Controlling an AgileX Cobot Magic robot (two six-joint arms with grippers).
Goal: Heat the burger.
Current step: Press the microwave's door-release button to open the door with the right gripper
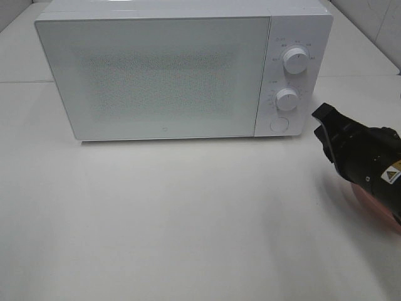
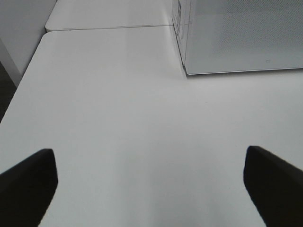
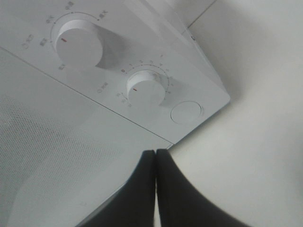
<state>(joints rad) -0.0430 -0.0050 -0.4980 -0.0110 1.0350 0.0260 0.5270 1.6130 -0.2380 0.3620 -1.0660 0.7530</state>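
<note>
The burger is out of view in all three frames. A white microwave (image 1: 169, 75) stands at the back of the table with its door closed. My right gripper (image 1: 322, 121) hovers just right of the control panel, level with the round button (image 1: 277, 124), and touches nothing. In the right wrist view its black fingers (image 3: 155, 156) are pressed together and empty, pointing at the panel's lower corner below the lower knob (image 3: 146, 89) and the button (image 3: 186, 112). My left gripper (image 2: 149, 156) is open over bare table, with the microwave (image 2: 241, 38) ahead of it.
The panel has an upper knob (image 1: 294, 59) and a lower knob (image 1: 286, 99). A faint pinkish patch (image 1: 373, 197) shows under the right arm; I cannot tell what it is. White tabletop (image 1: 188, 213) spreads in front of the microwave, with a seam and wall at the back.
</note>
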